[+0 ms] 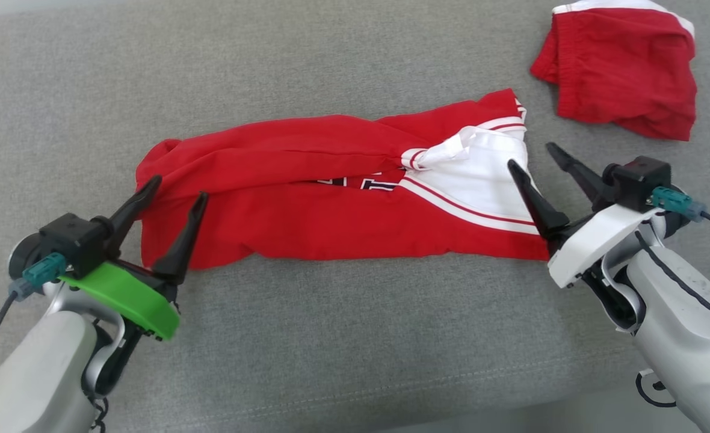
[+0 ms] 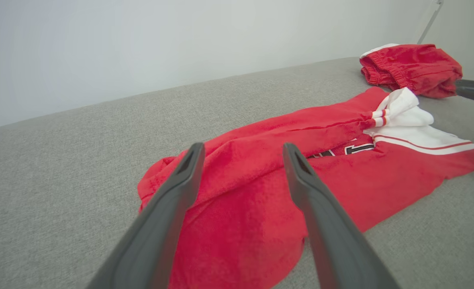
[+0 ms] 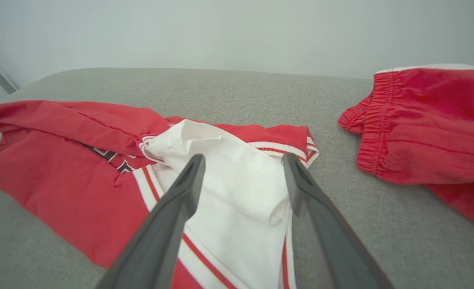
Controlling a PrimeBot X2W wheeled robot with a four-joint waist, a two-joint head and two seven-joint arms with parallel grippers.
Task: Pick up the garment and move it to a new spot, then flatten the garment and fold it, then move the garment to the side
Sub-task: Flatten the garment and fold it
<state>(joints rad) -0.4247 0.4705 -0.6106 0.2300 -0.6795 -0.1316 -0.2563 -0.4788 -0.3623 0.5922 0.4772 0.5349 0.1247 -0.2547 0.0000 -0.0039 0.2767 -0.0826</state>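
Observation:
The garment (image 1: 307,198) is a red top with a white, red-striped panel, lying folded lengthwise in a long band across the grey surface; dark lettering peeks from the fold. My left gripper (image 1: 174,195) stands open at the garment's left end, holding nothing, and from the left wrist its fingers (image 2: 168,200) hang over the red cloth (image 2: 261,192). At the right end my right gripper (image 1: 538,156) is open too, just above the white panel (image 3: 237,188), with nothing between its fingers (image 3: 172,208).
A second red garment (image 1: 623,66) with an elastic waistband lies bunched at the far right (image 3: 425,124), apart from the first. The grey padded surface (image 1: 355,337) stretches wide in front and to the left. A pale wall rises behind.

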